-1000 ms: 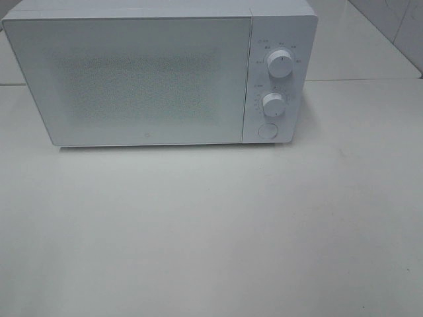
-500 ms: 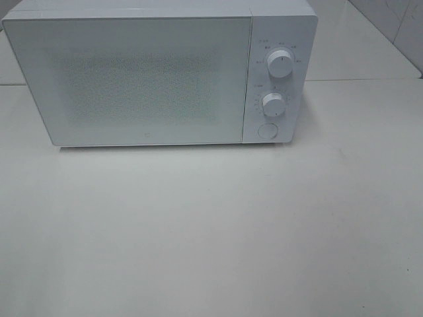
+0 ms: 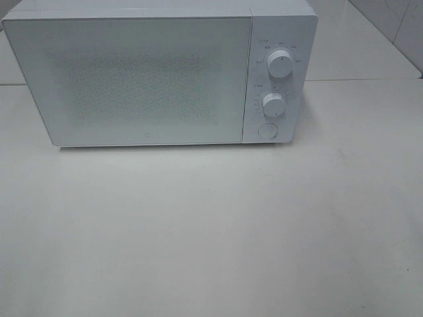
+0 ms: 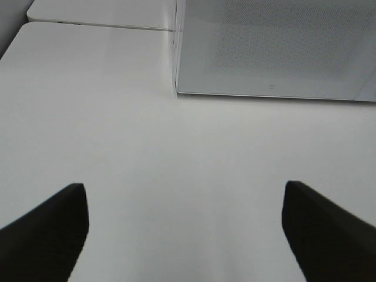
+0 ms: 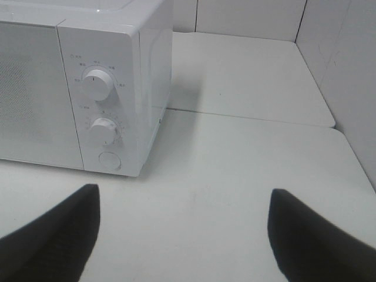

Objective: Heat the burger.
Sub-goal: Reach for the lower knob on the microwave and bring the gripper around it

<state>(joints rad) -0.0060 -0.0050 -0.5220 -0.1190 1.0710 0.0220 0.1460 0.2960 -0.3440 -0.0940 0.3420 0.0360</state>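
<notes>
Burger shows in none of the views, so I cannot tell where it sits. Over the white table (image 3: 211,231), the left gripper (image 4: 182,194) and right gripper (image 5: 183,197) hang with jaws wide apart, holding nothing, facing the closed microwave (image 3: 132,79). Only the right gripper has shifted since the earlier frame.

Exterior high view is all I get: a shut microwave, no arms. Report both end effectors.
Observer: The left end effector is open and empty, above the table, facing the microwave door's corner away from the knobs.
Operator: Now the right one.
Observer: The right end effector is open and empty too, facing the upper knob, lower knob and round button.
Operator: Find the burger.
Observer: Neither wrist view shows it.
</notes>
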